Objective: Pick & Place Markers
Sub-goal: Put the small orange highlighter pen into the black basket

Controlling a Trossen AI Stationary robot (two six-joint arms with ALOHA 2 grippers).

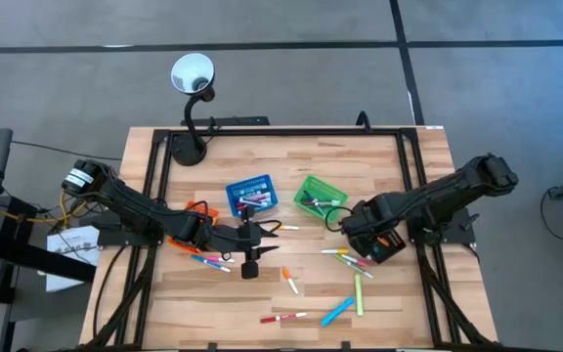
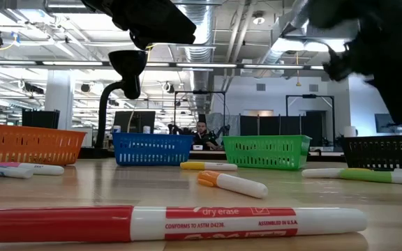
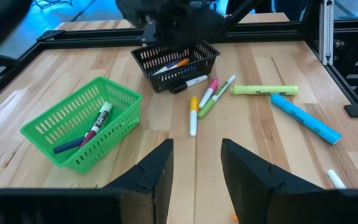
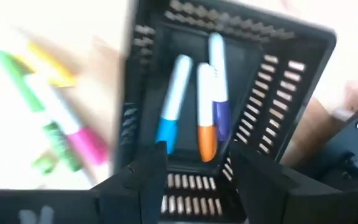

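Right end effector (image 4: 194, 165) hangs directly over the black mesh basket (image 4: 291, 81) at the right side of the table (image 1: 291, 156), its two dark fingers (image 4: 142, 177) spread apart and gripping nothing. Three markers lie inside that basket: a blue-capped marker (image 4: 171, 102), an orange-capped marker (image 4: 205, 109) and a purple-capped marker (image 4: 218, 87), side by side. Just beside the basket on the wood lie a green marker, a pink marker (image 4: 58, 124) and a yellow marker (image 4: 45, 65).

Left end effector (image 3: 194, 177) hangs well above the middle of the table, pointing toward the right arm, its fingers parted with nothing between them. Ahead of it stands the green basket (image 3: 61, 134) holding a couple of dark markers (image 3: 95, 124).

From overhead, the blue basket (image 1: 250, 193) with markers in it stands just left of the green one, and an orange basket (image 1: 195, 209) shows partly under the left arm. Loose markers are scattered across the near half of the table, among them a light-blue highlighter (image 1: 337, 311), a yellow-green highlighter (image 1: 358, 294), a red-capped marker (image 1: 283, 318) and an orange-capped one (image 1: 289, 281). A desk lamp (image 1: 192, 76) stands at the far left corner.
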